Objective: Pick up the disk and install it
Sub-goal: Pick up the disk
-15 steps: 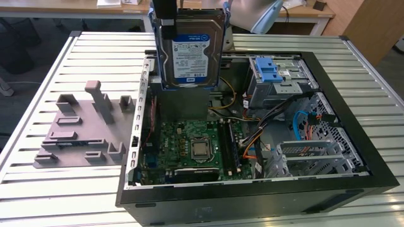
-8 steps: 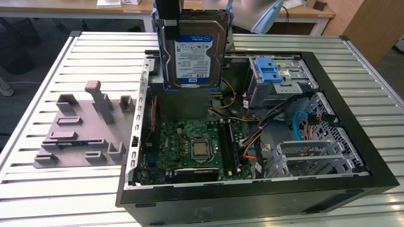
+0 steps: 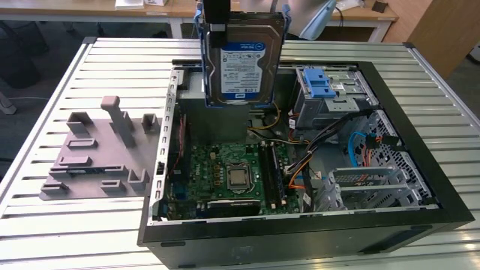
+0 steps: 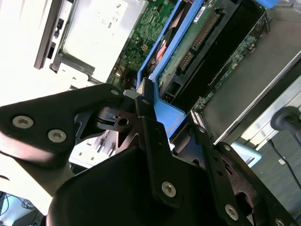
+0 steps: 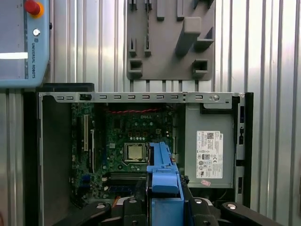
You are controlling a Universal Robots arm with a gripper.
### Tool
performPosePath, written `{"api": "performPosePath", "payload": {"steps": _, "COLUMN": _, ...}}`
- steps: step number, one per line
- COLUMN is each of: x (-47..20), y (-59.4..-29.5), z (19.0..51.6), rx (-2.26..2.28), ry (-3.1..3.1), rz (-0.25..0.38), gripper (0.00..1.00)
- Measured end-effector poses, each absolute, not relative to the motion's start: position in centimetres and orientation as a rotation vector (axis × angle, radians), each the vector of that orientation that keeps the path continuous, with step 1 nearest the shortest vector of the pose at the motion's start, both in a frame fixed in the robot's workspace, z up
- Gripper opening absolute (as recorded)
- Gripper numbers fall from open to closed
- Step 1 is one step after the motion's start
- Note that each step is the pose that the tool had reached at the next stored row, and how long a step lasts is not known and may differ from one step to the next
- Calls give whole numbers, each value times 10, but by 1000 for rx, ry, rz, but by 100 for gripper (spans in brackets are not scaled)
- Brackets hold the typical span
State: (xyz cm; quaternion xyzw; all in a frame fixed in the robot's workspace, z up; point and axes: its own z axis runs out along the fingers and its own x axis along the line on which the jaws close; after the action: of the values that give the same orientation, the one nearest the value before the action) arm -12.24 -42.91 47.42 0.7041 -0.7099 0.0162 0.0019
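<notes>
Gripper (image 4: 141, 106) clenched on the blue carrier frame of the disk (image 3: 244, 62), which hangs upright, label outward, above the open computer case (image 3: 300, 242), an orientation likely suited to edge-first entry into the drive cage (image 3: 341, 104); beyond lies the grey slotted stand (image 5: 164, 56).

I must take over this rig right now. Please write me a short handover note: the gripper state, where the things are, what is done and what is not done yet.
The gripper is shut on the disk, a flat silver metal hard drive with a white-and-blue label in a blue plastic carrier frame.
The disk hangs upright over the inside of the open black computer case.
The grey plastic slotted stand lies on the ribbed metal table, at the exterior view's left of the case, with no disk on it.
Done: the disk is picked up.
Left: it is not yet seated in the case.
</notes>
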Motion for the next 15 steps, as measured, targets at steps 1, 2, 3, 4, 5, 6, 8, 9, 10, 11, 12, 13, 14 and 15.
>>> {"api": "performPosePath", "payload": {"steps": 1, "x": -120, "y": -429, "z": 474, "rx": 2209, "ry": -2228, "rz": 51, "gripper": 36}}
{"api": "performPosePath", "payload": {"steps": 2, "x": -117, "y": -429, "z": 474, "rx": 2209, "ry": -2228, "rz": 51, "gripper": 36}}
{"api": "performPosePath", "payload": {"steps": 3, "x": -115, "y": -429, "z": 474, "rx": 2208, "ry": -2228, "rz": 51, "gripper": 36}}
{"api": "performPosePath", "payload": {"steps": 4, "x": -113, "y": -429, "z": 474, "rx": 2208, "ry": -2229, "rz": 51, "gripper": 36}}
{"api": "performPosePath", "payload": {"steps": 5, "x": -111, "y": -429, "z": 474, "rx": 2208, "ry": -2229, "rz": 51, "gripper": 36}}
{"api": "performPosePath", "payload": {"steps": 6, "x": -110, "y": -429, "z": 474, "rx": 2208, "ry": -2229, "rz": 51, "gripper": 36}}
{"api": "performPosePath", "payload": {"steps": 8, "x": -106, "y": -429, "z": 474, "rx": 2207, "ry": -2230, "rz": 51, "gripper": 36}}
{"api": "performPosePath", "payload": {"steps": 9, "x": -105, "y": -429, "z": 474, "rx": 2207, "ry": -2230, "rz": 51, "gripper": 36}}
{"api": "performPosePath", "payload": {"steps": 10, "x": -103, "y": -429, "z": 474, "rx": 2207, "ry": -2230, "rz": 51, "gripper": 36}}
{"api": "performPosePath", "payload": {"steps": 11, "x": -101, "y": -429, "z": 474, "rx": 2207, "ry": -2230, "rz": 51, "gripper": 36}}
{"api": "performPosePath", "payload": {"steps": 12, "x": -99, "y": -429, "z": 474, "rx": 2206, "ry": -2230, "rz": 51, "gripper": 36}}
{"api": "performPosePath", "payload": {"steps": 13, "x": -98, "y": -429, "z": 473, "rx": 2206, "ry": -2231, "rz": 51, "gripper": 36}}
{"api": "performPosePath", "payload": {"steps": 14, "x": -97, "y": -429, "z": 473, "rx": 2206, "ry": -2231, "rz": 51, "gripper": 36}}
{"api": "performPosePath", "payload": {"steps": 15, "x": -95, "y": -429, "z": 473, "rx": 2206, "ry": -2231, "rz": 51, "gripper": 36}}
